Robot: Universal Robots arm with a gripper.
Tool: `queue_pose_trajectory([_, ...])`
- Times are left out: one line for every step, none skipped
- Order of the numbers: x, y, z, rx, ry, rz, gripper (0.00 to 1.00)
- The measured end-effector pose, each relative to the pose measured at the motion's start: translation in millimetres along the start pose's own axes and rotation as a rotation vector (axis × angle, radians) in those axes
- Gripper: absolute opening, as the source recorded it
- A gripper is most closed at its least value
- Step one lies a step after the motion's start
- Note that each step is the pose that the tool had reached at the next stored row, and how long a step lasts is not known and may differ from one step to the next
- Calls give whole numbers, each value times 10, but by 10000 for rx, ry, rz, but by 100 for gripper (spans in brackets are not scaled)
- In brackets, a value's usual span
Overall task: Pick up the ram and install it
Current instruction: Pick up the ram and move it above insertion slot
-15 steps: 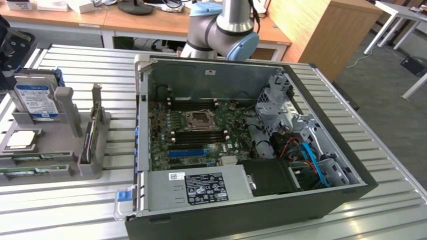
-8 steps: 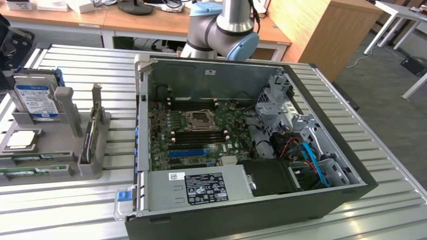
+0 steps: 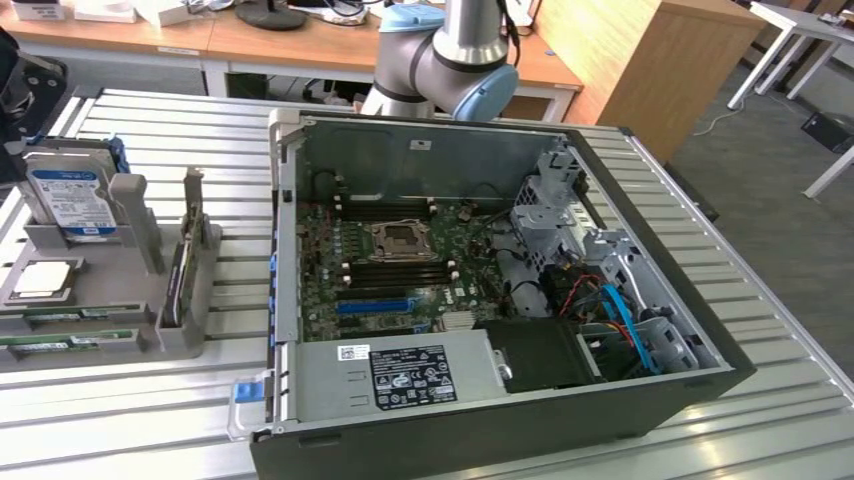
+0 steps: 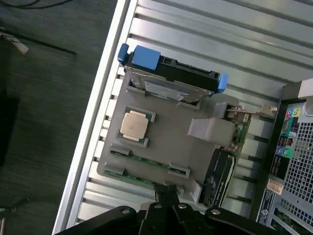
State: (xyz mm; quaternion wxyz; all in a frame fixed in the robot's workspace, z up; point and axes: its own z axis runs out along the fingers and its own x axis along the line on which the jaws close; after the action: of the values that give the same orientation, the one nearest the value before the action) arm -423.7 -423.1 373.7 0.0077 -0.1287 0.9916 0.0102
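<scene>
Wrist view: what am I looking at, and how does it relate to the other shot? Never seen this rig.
This is one robot arm with a gripper. The exterior view comes from a camera off the arm. It shows an open computer case on a slatted metal table, with a grey parts holder at that view's left. The wrist view comes from a camera on the arm's wrist, looking down on that holder. The black gripper is shut with nothing in it, and the ram sticks are the parts nearest to it. The holder carries a blue-labelled hard drive, a processor chip, a black expansion card and two green ram sticks, both lying in place.
</scene>
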Motion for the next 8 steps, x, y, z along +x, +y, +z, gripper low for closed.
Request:
queue_pose_trajectory([0, 0, 0, 37, 14, -149, 11])
queue_pose_trajectory([0, 0, 0, 76, 29, -300, 11])
queue_pose_trajectory([0, 0, 0, 115, 43, -448, 11])
queue_pose_trajectory([0, 0, 0, 156, 58, -596, 11])
queue_pose_trajectory([0, 0, 0, 202, 74, -755, 11])
queue_pose_trajectory([0, 0, 0, 244, 89, -904, 11])
queue_pose_trajectory([0, 0, 0, 281, 101, -1055, 11])
queue_pose_trajectory([0, 0, 0, 317, 114, -1208, 11])
